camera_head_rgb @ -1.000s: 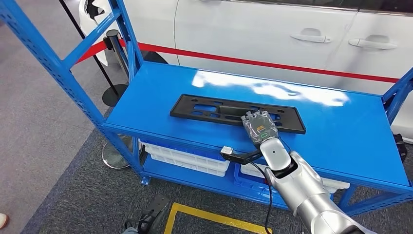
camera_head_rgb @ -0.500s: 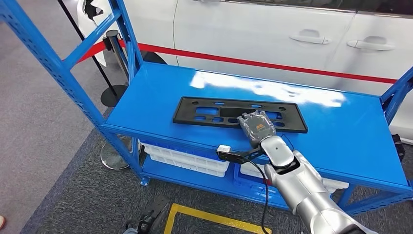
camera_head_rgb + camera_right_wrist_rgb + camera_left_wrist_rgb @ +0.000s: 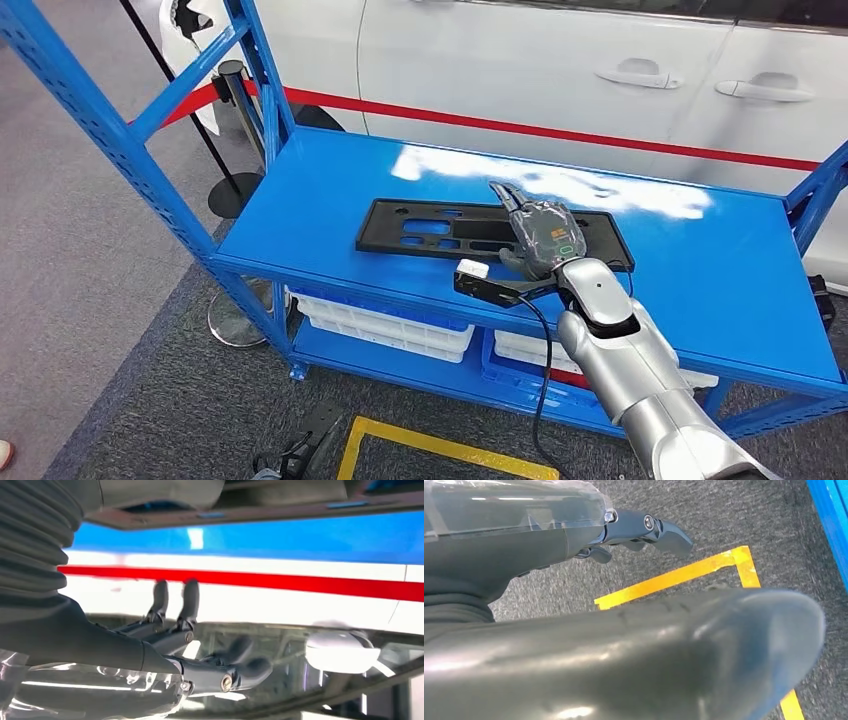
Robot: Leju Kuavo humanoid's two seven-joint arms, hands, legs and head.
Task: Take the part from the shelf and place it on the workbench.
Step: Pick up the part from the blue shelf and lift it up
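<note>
A flat black plastic part (image 3: 470, 229) with several cut-out slots lies lengthwise on the top of the blue shelf (image 3: 330, 190), nearer the front edge than the back. The right hand (image 3: 535, 237) is over the right-hand portion of the part, fingers extended and pointing away from the robot towards the white car (image 3: 560, 70); in the right wrist view the fingers (image 3: 175, 615) are apart from one another, some raised and some lower, with nothing between them. Whether the palm rests on the part or sits just above it cannot be told from the head view — the hand covers that stretch of the part. A small black bracket with a white tip (image 3: 485, 280) juts from the wrist, with a cable running down beside the silver forearm.

The left hand (image 3: 634, 532) hangs over grey carpet (image 3: 749, 515) marked with yellow tape (image 3: 674, 577); its dark fingers are loosely curled and hold nothing.

Under the top deck, white bins (image 3: 385, 325) sit on the lower level. A red stripe (image 3: 520, 128) runs along the car's side, and a black post with a red belt (image 3: 232, 85) stands beyond the left upright of the shelf
</note>
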